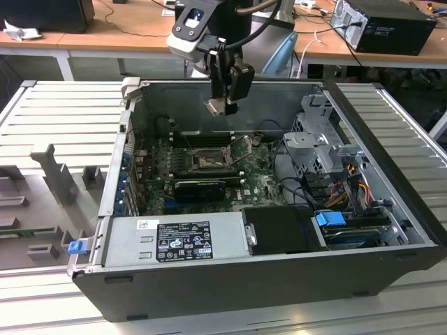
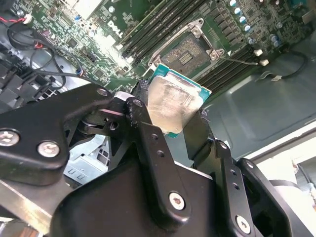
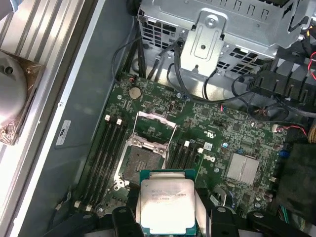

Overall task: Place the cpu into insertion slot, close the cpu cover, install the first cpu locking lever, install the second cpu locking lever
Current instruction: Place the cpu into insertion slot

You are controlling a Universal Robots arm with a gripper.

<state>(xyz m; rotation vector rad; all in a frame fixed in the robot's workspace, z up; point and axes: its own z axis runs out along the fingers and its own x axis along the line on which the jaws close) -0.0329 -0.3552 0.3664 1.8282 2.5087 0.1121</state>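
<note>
My gripper hangs above the open computer case, shut on the cpu, a flat silver-grey square chip. In both wrist views the cpu sits between the black fingers, well above the board. The insertion slot lies on the green motherboard below, its dark centre bare. The cpu cover, a silvery frame with a square window, stands swung up at the slot's right edge in the exterior view. From the exterior view, the slot is below and slightly nearer than the gripper.
Long black memory slots flank the socket. A black ribbed heatsink block sits nearer the front, then the power supply. A metal drive cage with loose cables fills the exterior view's right. Case walls surround the board.
</note>
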